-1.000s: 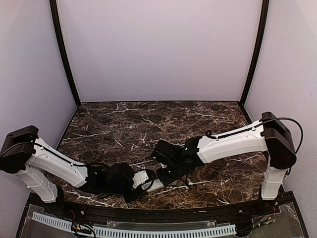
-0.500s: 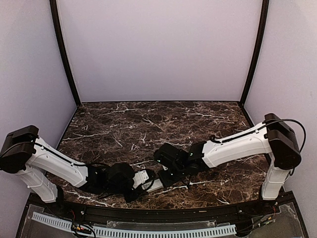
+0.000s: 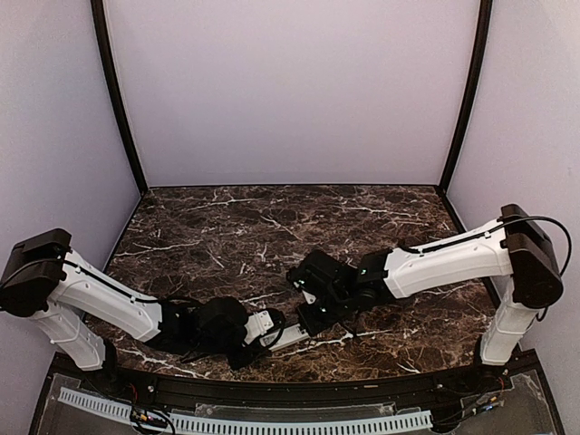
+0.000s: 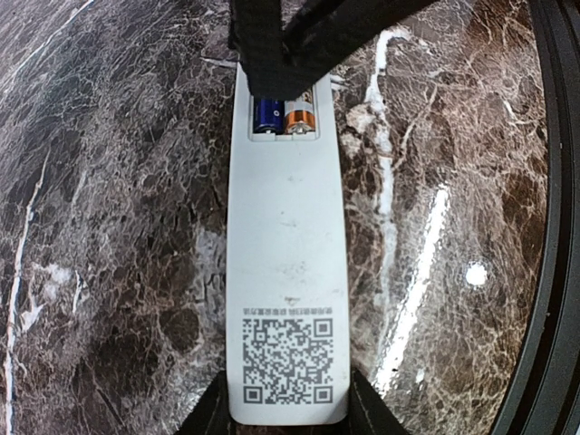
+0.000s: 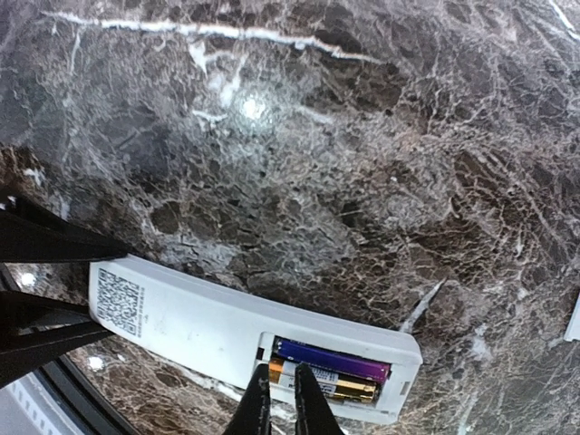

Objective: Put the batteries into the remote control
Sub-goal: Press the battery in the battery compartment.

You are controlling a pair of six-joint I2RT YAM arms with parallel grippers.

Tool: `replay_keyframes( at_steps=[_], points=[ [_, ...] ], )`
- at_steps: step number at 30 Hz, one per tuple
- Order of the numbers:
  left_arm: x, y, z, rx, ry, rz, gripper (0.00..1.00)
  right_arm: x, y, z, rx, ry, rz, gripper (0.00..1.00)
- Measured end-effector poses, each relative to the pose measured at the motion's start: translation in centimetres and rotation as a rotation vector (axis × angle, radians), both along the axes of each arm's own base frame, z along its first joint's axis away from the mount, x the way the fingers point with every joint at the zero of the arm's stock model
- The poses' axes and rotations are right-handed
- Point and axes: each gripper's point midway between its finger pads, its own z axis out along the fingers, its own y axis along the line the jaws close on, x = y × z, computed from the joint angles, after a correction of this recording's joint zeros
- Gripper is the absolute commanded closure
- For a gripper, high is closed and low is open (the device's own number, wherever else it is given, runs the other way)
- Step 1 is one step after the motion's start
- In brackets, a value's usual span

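Ok, remote control (image 4: 285,272) at table's (image 3: 272,217) 6 o'clock edge, label up, both batteries (image 4: 283,118) in the bay. Left gripper (image 4: 288,417) clamps its QR end. Right gripper (image 5: 279,399) nearly closed, empty, tips over the cells. Risk: tips snag a cell and pop it out. The one-end hold lets the remote pivot.

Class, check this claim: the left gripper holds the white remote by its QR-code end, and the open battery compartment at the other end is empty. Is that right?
Not quite. The compartment is not empty: two batteries lie side by side in it, as both wrist views show. The left gripper does hold the remote by its QR-code end.
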Motion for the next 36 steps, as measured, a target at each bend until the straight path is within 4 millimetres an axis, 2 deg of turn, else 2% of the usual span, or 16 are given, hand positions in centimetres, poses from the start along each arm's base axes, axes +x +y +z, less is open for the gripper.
replay_keyframes(
  at_steps=[3,6,8,15,23,36],
  points=[
    [0.0,-0.1,0.0,0.000,0.000,0.000,0.77,0.5,0.1,1.8,0.051,0.006,0.000,0.89],
    [0.0,-0.1,0.0,0.000,0.000,0.000,0.77,0.9,0.1,3.5,0.100,0.003,-0.008,0.97],
    [0.0,-0.1,0.0,0.000,0.000,0.000,0.77,1.1,0.0,4.0,0.113,0.010,-0.017,1.00],
    [0.1,-0.1,0.0,0.000,0.000,0.000,0.77,0.6,-0.4,2.5,0.086,0.073,-0.035,1.00],
    [0.1,-0.1,0.0,0.000,0.000,0.000,0.77,-0.4,-0.6,-1.0,0.028,0.156,-0.035,1.00],
    [0.1,-0.2,0.0,0.000,0.002,0.002,0.77,-0.6,-0.5,-1.0,0.046,0.167,-0.042,1.00]
  ],
)
